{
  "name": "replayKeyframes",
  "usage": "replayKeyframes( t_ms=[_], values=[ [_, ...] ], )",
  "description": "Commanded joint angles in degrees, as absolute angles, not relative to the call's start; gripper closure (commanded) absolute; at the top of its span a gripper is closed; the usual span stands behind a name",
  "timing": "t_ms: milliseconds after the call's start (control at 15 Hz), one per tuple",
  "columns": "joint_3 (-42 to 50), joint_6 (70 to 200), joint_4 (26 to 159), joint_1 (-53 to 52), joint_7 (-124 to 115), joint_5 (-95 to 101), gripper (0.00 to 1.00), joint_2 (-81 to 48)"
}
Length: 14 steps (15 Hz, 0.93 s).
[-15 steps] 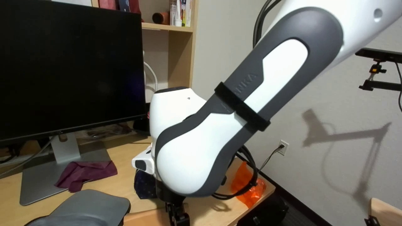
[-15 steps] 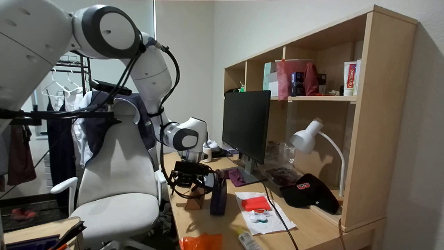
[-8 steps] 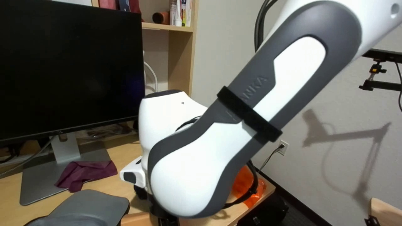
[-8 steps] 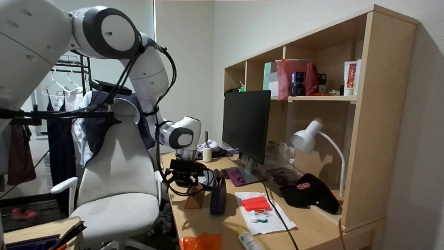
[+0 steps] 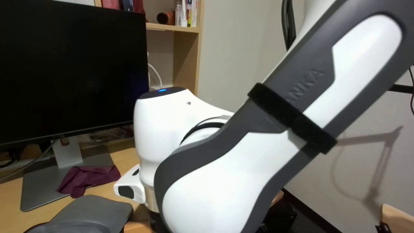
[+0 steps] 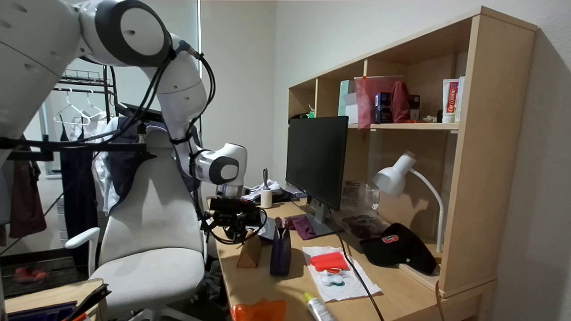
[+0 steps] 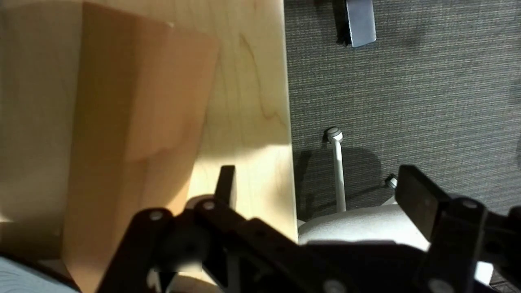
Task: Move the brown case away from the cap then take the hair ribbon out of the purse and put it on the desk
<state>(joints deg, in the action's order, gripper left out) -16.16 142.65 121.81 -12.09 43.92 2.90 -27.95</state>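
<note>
The brown case (image 7: pixel 163 101) lies on the desk near its edge in the wrist view; it also shows in an exterior view (image 6: pixel 250 255). The grey cap (image 5: pixel 90 213) is close beside it; its edge seems to show in the wrist view (image 7: pixel 28 274). The dark purse (image 6: pixel 280 254) stands upright beside the case. Maroon fabric shows at its top; I cannot tell whether this is the hair ribbon. My gripper (image 7: pixel 319 181) is open and empty, one finger over the desk strip beside the case, the other beyond the desk edge. It also shows above the case (image 6: pixel 236 236).
A maroon cloth (image 5: pixel 87 179) lies on the monitor base. A monitor (image 6: pixel 316 160), a black cap (image 6: pixel 399 249), a white paper (image 6: pixel 343 285) with red items and an orange bag (image 6: pixel 258 310) are on the desk. A chair (image 6: pixel 147 272) stands beside the desk edge.
In an exterior view the gripper has moved left and slightly up, away from the purse, uncovering more of the brown case. The case, purse and cap look unmoved.
</note>
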Motion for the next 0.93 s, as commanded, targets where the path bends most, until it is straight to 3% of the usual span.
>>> replayKeyframes(
  t_ms=[0,533,867],
  values=[
    [-15.94,144.38,126.04,-12.27,40.11,5.87,0.00,-22.58],
    [-10.90,146.70,122.76,-11.38,34.74,13.91,0.00,-24.09],
    [-12.63,146.32,119.35,-7.66,38.99,11.02,0.00,-29.60]
  ],
)
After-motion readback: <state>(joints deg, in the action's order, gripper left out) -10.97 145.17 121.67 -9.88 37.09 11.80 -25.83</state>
